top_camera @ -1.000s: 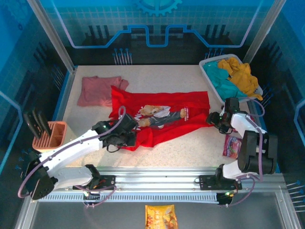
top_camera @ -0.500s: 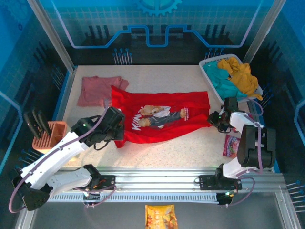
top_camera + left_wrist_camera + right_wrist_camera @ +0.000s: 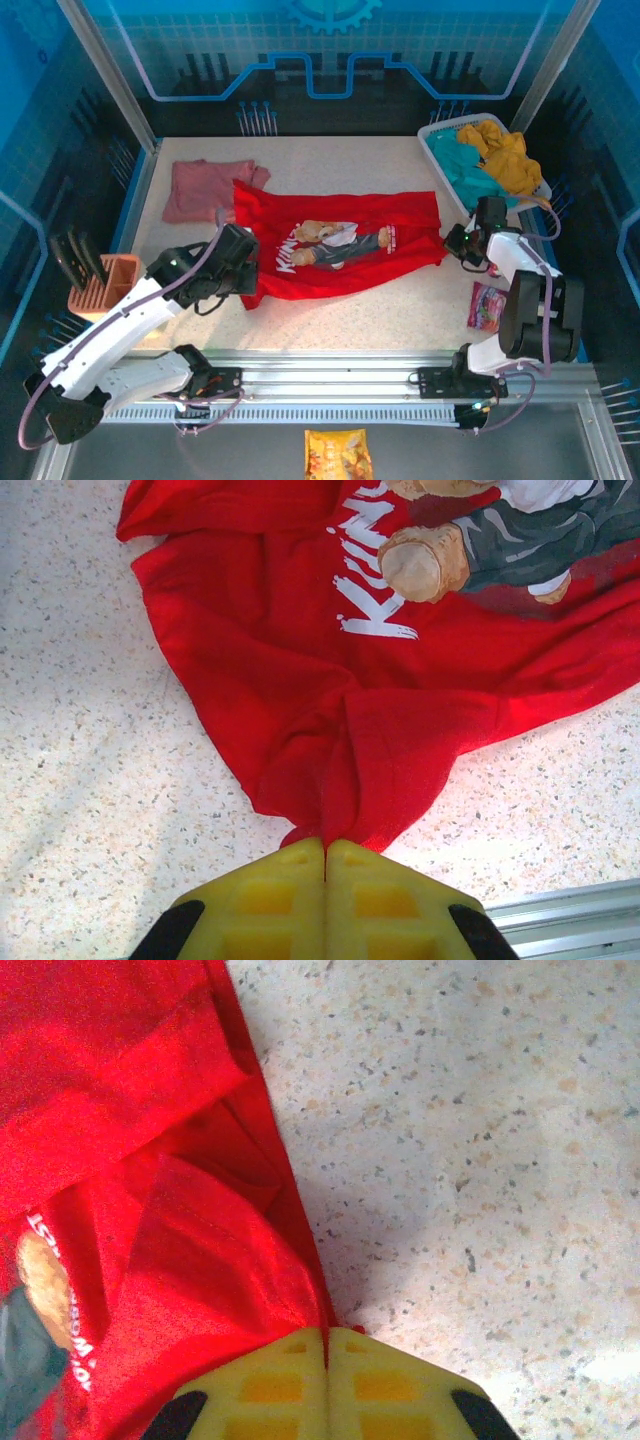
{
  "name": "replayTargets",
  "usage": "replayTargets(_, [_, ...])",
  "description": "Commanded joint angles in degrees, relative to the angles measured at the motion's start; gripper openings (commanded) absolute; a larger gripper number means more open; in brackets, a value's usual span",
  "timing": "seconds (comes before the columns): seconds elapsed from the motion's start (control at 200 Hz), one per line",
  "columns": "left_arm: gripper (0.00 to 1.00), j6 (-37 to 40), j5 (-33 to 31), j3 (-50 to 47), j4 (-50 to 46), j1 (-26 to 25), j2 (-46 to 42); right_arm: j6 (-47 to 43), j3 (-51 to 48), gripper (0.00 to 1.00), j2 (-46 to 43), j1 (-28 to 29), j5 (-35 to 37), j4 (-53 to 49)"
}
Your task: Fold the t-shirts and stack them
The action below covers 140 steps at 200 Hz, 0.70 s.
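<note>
Far left of the top view, an orange slotted rack (image 3: 108, 282) sits at the bench (image 3: 400, 305) edge w/ dark flat items standing in it. Upper left, the dusty-pink t-shirt (image 3: 203, 188) lies roughly folded, its right edge touching the red t-shirt (image 3: 340, 225).

The left end effector (image 3: 245, 285) is at the red tee's lower-left corner. In the left wrist cam its yellow fingers (image 3: 275, 900) are pressed together, pinching a bunched point of red cloth (image 3: 320, 730). White lettering (image 3: 372, 590) and the bear's paw show above.

The red tee is spread across the bench centre, teddy print (image 3: 338, 240) face up.

The right end effector (image 3: 452, 247) is at the tee's right edge. In the right wrist cam its fingers (image 3: 385, 1385) are closed, nipping the red hem (image 3: 150, 1210).

Upper right, a white basket (image 3: 432, 140) holds teal (image 3: 470, 175) and yellow (image 3: 505, 155) garments. Lower right, a pink snack packet (image 3: 487, 305) lies on the bench.
</note>
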Motion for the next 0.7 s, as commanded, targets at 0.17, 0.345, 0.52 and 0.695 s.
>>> replayTargets(0.17, [0.00,5.36,-2.71,1.88,-2.45,1.31,-5.03,-1.82,1.51,0.00,-8.62,-0.97,-0.17,-8.74])
replayTargets(0.345, [0.00,5.03,-2.58,3.04,-3.50,1.47,-6.55,-3.69,0.53,0.00,-14.99,-0.94,3.36,-17.60])
replayTargets(0.52, [0.00,2.93,-5.48,6.55,-7.14,1.68,-8.26,-4.90,0.25,0.00,-23.18,-1.05,2.11,-24.86])
replayTargets(0.695, [0.00,1.42,-7.74,8.33,-9.56,1.81,-10.24,-2.82,1.66,0.00,-29.29,0.43,1.01,-31.10])
